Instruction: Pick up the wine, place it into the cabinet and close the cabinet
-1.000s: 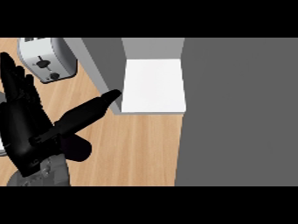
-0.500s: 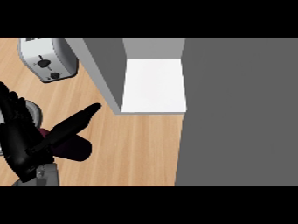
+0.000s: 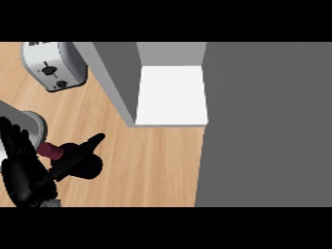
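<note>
The wine bottle [image 3: 52, 151] has a dark red top and a black body, and it stands on the wooden counter at the lower left. My left hand [image 3: 25, 175] is open beside it, fingers [image 3: 14, 138] straight and pointing up-left and the thumb stretched up-right. The bottle sits in the gap between thumb and fingers, partly hidden by the thumb. The cabinet is open, showing its white shelf [image 3: 172, 95] at the upper middle, up and to the right of the hand. My right hand does not show.
A silver toaster [image 3: 53, 70] stands at the upper left. A grey round vessel [image 3: 3, 146] sits at the left edge, just behind the fingers. The cabinet's grey door panel [image 3: 118, 80] juts out left of the shelf. A large grey cabinet face [image 3: 276, 121] fills the right.
My left hand has moved down and to the left, away from the cabinet. The bottle's red top now shows between thumb and fingers.
</note>
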